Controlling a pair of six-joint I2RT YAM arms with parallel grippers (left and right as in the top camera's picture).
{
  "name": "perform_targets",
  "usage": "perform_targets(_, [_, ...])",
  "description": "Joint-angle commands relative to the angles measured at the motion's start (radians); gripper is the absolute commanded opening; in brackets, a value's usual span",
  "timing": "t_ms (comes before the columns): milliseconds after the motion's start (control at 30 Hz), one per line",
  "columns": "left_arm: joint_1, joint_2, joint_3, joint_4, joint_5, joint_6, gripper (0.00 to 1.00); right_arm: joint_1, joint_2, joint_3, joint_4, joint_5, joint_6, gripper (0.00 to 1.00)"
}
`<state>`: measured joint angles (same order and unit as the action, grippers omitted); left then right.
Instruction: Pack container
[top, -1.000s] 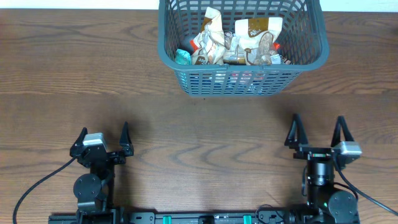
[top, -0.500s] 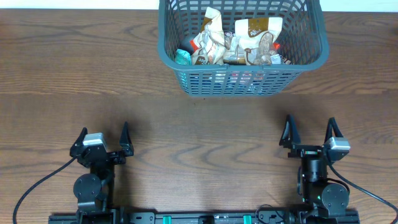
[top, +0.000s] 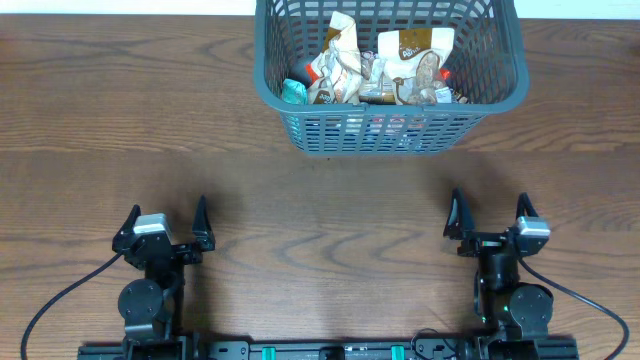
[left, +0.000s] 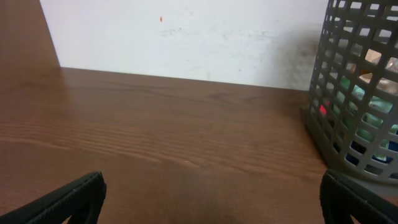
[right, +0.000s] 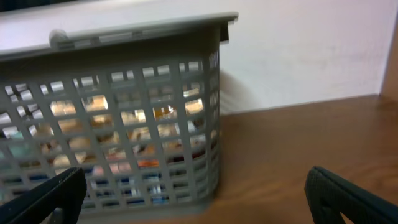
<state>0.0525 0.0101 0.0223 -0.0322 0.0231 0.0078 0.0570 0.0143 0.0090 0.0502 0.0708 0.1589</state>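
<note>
The container (top: 505, 95), a dark grey lattice basket, stands at the table's far edge, right of centre, with several snack packets (top: 380, 65) piled inside. Its slotted wall (left: 357, 106) fills the right edge of the left wrist view, and in the right wrist view the container (right: 112, 112) spans the left half. My left gripper (top: 166, 222) rests open near the front left, nothing between its fingers. At the front right, well short of the basket, my right gripper (top: 487, 215) also stands open and empty.
Brown wooden tabletop (top: 320, 210) stretches between the grippers and the basket. A white wall (left: 186, 37) rises behind the table's far edge. A black cable (top: 60, 300) trails from the left arm's wrist.
The right gripper has shifted a little to the left and downward, staying open. The left arm and the basket have not moved.
</note>
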Motion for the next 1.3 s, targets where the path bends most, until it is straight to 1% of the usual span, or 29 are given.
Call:
perform_targets(0, [0.002, -0.006, -0.018, -0.038, -0.01, 0.017, 0.99, 0.009, -0.009, -0.003, -0.034, -0.066, -0.064, 0.99])
perform_targets(100, [0.002, -0.006, -0.018, -0.038, -0.01, 0.017, 0.99, 0.009, -0.009, -0.003, -0.078, -0.137, -0.14, 0.99])
perform_targets(167, [0.002, -0.006, -0.018, -0.038, -0.01, 0.017, 0.99, 0.009, -0.009, -0.003, -0.119, -0.154, -0.151, 0.99])
perform_targets(367, [0.002, -0.006, -0.018, -0.038, -0.01, 0.017, 0.99, 0.009, -0.009, -0.003, -0.119, -0.15, -0.176, 0.99])
perform_targets(1267, [0.002, -0.006, -0.018, -0.038, -0.01, 0.017, 0.98, 0.009, -0.009, -0.003, -0.118, -0.15, -0.175, 0.99])
